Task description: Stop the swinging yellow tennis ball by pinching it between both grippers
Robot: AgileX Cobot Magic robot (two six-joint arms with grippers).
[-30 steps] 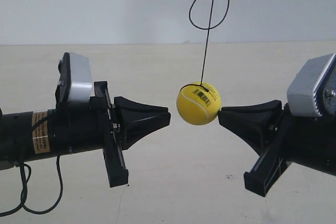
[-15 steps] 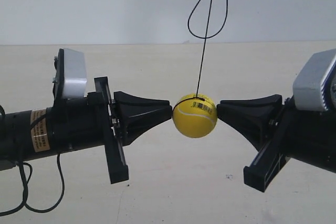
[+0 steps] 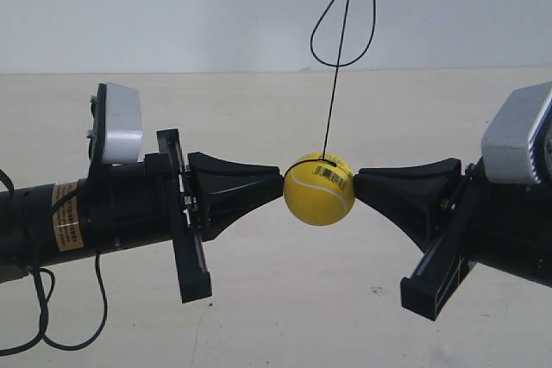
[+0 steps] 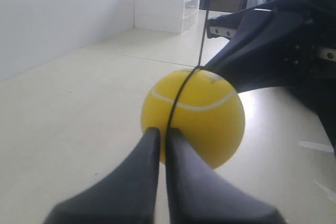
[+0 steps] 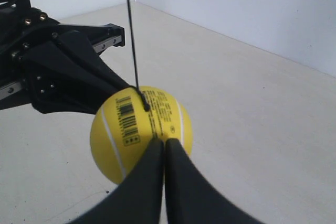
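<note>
**Operator:** Exterior view, status?

**Technician:** The yellow tennis ball [image 3: 320, 190] hangs on its cord [image 3: 335, 84] above the pale surface [image 3: 259, 299]. The gripper of the arm at the exterior view's left [image 3: 278, 180] touches one side of the ball. The gripper of the arm at the exterior view's right [image 3: 358, 181] touches the opposite side. Each has its jaws together, forming a single point.

**Operator:** Left wrist view?

**Technician:** The left gripper [image 4: 159, 132] has its jaws together, with only a hairline slit between them. Its tip rests against the ball [image 4: 202, 124], right at the cord band around it. The right gripper [image 4: 220, 66] meets the far side.

**Operator:** Right wrist view?

**Technician:** The right gripper [image 5: 164, 142] also has its jaws together. Its tip rests on the ball below the barcode sticker [image 5: 127, 121]. The left gripper [image 5: 123, 85] presses from behind.

**Operator:** Failure modes?

**Technician:** These are judgements.
1. Each contact is a point on a sphere. If the two tips are not opposed through the centre, the ball may squirt out sideways and swing free.
2. With insufficient pressure, the ball slips.
3. A tip bearing on the cord may skid.
4. If either arm retracts alone, the other will push the ball away.
</note>
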